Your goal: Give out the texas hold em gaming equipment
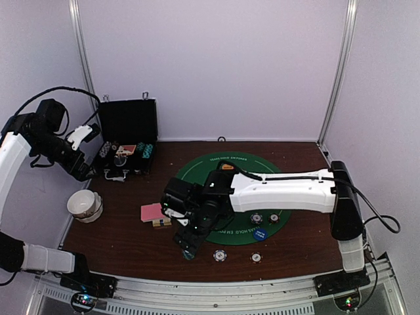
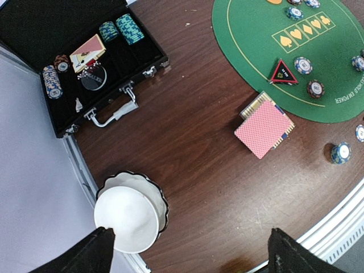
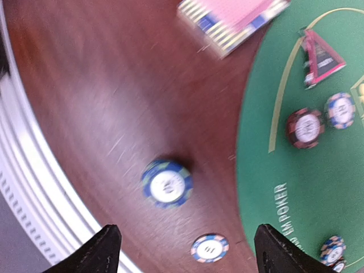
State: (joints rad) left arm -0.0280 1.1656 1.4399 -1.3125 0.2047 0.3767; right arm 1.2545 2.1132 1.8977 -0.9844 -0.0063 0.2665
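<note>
Blurred, half-cropped card deck (image 3: 233, 23)

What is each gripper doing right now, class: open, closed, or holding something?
Left gripper: open, holding nothing, near the white round bowl.
Right gripper: open, holding nothing; the small round blue stripe-edged poker chip lies free.

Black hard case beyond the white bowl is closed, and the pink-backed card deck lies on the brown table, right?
No: the black hard case stands open, chip stacks showing in its tray, per the left wrist view. The white bowl and the pink-backed card deck on the brown table are as you say.
</note>
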